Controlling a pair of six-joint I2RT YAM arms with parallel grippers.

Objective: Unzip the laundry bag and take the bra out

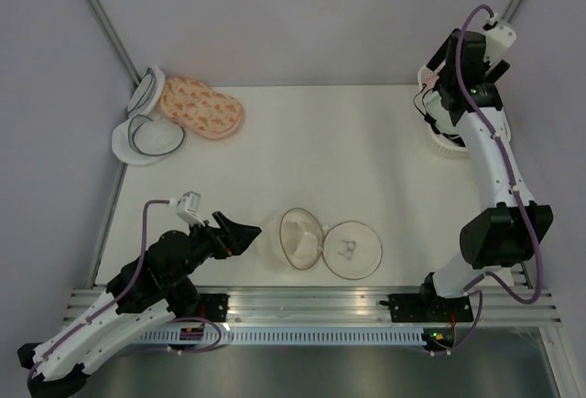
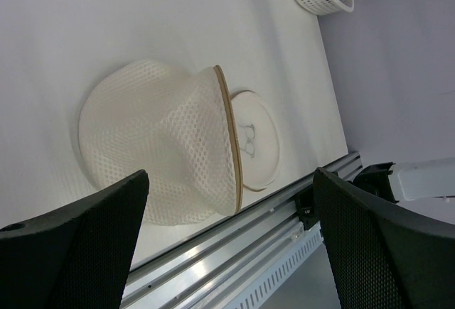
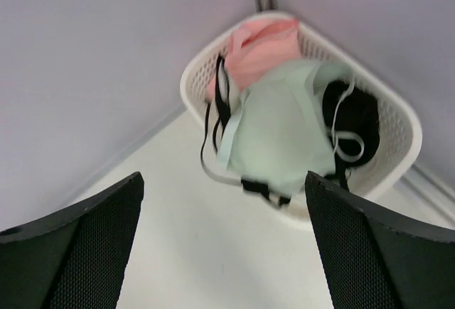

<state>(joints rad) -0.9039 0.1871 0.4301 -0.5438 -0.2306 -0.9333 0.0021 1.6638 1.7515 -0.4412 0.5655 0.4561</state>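
Two open halves of the laundry bag (image 1: pixel 300 238) on the worktop (image 1: pixel 366 160); mint bra (image 3: pixel 281 135) in the white basket (image 3: pixel 402 128).
Top view: the unzipped, tan-rimmed laundry bag lies at lower centre, just right of the left end effector (image 1: pixel 240 233), whose fingers stand wide apart and grasp nothing. Right wrist view: the right end effector (image 3: pixel 222 195) hangs above the basket with its jaws spread and empty. The basket stands at the upper right of the top view. The mint bra lies partly over a black bra (image 3: pixel 359 121), beside a pink garment (image 3: pixel 259 46). A pink flower-patterned pouch (image 1: pixel 201 108) and two dark-rimmed white pouches (image 1: pixel 146 134) lie at upper left.
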